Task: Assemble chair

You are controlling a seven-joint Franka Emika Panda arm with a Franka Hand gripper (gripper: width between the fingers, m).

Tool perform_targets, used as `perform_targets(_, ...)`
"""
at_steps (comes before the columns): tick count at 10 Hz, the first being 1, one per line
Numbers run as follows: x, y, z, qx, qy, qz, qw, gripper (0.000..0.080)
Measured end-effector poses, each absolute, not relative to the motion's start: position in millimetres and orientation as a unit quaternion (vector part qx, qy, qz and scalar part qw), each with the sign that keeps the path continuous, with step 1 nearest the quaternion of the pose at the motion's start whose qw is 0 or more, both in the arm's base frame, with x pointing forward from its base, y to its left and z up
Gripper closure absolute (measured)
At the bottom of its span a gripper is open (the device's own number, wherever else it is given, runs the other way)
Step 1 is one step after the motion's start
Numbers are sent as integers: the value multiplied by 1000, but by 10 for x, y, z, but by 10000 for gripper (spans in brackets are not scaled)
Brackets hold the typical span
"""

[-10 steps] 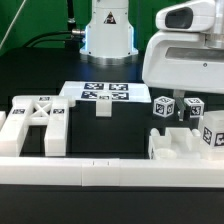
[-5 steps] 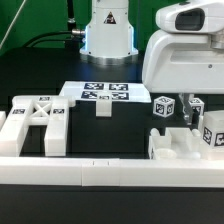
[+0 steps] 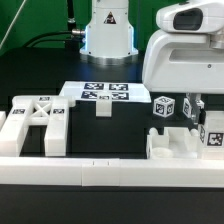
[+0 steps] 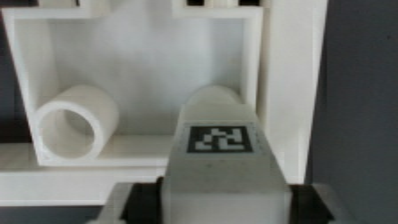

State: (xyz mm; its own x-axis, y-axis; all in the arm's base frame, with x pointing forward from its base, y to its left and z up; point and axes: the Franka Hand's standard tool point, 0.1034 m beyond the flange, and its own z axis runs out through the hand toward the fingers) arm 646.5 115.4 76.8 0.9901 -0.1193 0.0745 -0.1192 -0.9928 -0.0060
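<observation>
When we look from the exterior view, the chair stands unjoined, in chunky white plastic pieces on the black table (image 3: 125, 135). Its flat white X-braced panel (image 3: 40, 122), with two crossing bars, lies at that view's left, well apart from the other pieces. At the view's right sits a low white seat slab (image 3: 170, 146) with raised corners. Just behind it stands a white tagged block (image 3: 163, 107), and beside that a blocky white plastic leg (image 3: 192, 106), each showing a black-and-white square tag. The white two-finger gripper (image 3: 192, 114) hangs over the leg, one dark finger on either side of it. The thin white marker board (image 3: 105, 94) lies mid-table, and a long white border rail (image 3: 110, 172) runs along the front.

From the wrist view, the leg (image 4: 221, 110) fills the middle: a flat-topped, square-edged white block bearing one square tag. The gripper (image 4: 221, 202) straddles it with the jaws partly apart and grey fingers (image 4: 139, 200) close against its sides. They press on it. Beyond it, a white recessed part (image 4: 160, 60) shows a short hollow stub (image 4: 68, 125).
</observation>
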Motion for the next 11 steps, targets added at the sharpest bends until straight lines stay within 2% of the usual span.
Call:
perform_targets(4, 6473, 1168, 771, -952, 301, -40, 31, 512)
perform_targets(6, 6464, 1197, 770, -905, 423, -33, 35, 512)
perform_targets(9, 6463, 1201, 770, -872, 487, -29, 38, 512)
perform_targets(10, 6463, 1209, 765, -844, 533, -28, 45, 512)
perform_targets(11, 6445, 1211, 766, -804, 590, -36, 63, 512)
